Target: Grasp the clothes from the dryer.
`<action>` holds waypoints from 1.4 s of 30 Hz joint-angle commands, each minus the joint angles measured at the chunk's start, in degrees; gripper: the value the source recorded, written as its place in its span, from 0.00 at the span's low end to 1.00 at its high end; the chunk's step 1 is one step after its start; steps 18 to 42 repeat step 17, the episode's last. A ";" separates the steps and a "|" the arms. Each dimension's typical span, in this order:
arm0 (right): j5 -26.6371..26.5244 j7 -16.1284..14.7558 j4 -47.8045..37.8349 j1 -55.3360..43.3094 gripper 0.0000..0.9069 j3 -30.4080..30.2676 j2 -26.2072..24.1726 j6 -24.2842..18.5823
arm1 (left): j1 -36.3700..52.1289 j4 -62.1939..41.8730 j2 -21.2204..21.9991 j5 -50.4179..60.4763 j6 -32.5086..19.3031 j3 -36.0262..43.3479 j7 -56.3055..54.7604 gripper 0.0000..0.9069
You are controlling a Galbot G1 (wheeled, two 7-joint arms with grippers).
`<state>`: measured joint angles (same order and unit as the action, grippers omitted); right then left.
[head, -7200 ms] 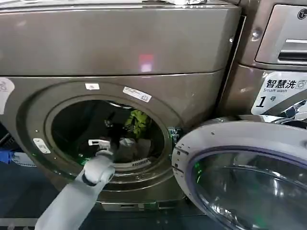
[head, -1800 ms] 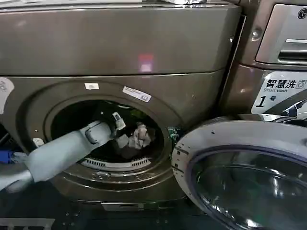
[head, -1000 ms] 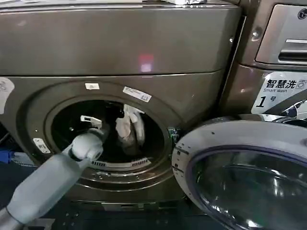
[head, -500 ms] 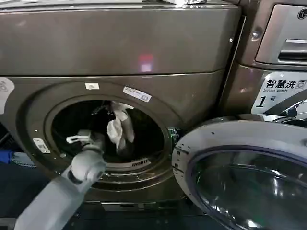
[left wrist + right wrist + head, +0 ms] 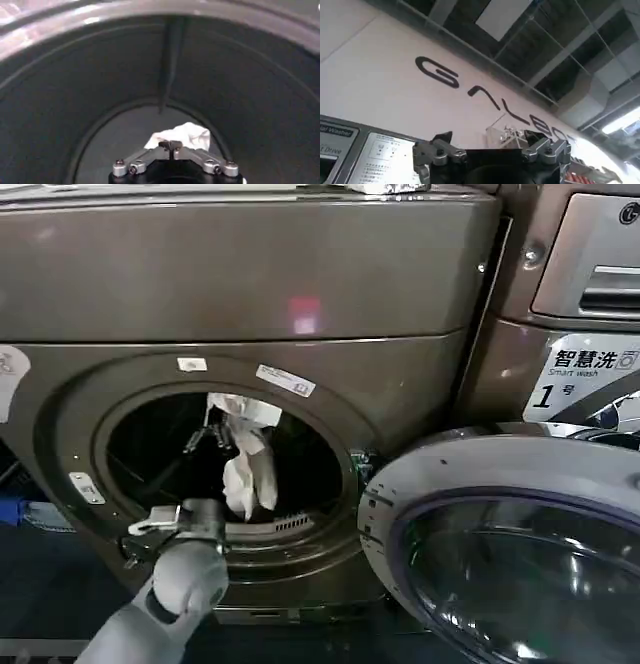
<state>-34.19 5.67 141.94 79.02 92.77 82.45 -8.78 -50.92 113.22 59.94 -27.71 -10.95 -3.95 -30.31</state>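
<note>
The white cloth (image 5: 245,459) hangs in the upper middle of the dryer's (image 5: 250,284) round opening, one end bunched near the top rim, the rest trailing down as a crumpled strip against the dark drum. My left gripper (image 5: 212,434) is clamped on it: in my left wrist view the two fingers (image 5: 150,155) meet at their tips, and a fold of the same white fabric (image 5: 182,136) bulges out just past them. Behind the cloth that view shows the grey curved drum wall and a raised rib (image 5: 170,60) running down it.

My left arm (image 5: 180,584) comes up from below, its rounded grey joint sitting in front of the lower rim of the porthole. The dryer's chrome-rimmed glass door (image 5: 510,554) stands swung open to the right. Beyond it is the neighbouring machine (image 5: 580,284), which carries a white sticker marked "1" (image 5: 585,379).

My right gripper (image 5: 492,147) is held away from the work with its fingers spread apart and nothing between them, facing a pale wall with dark lettering (image 5: 485,100).
</note>
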 commanded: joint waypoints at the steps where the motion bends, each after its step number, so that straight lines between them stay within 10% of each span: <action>1: 0.10 0.03 0.11 0.13 1.00 -0.01 0.29 0.13 | -4.93 3.16 1.77 3.29 -3.03 -1.75 -0.25 0.00; 42: -0.11 -0.16 0.27 0.61 1.00 0.64 0.60 -0.24 | -4.53 2.90 0.89 2.71 -2.63 -1.50 0.00 0.00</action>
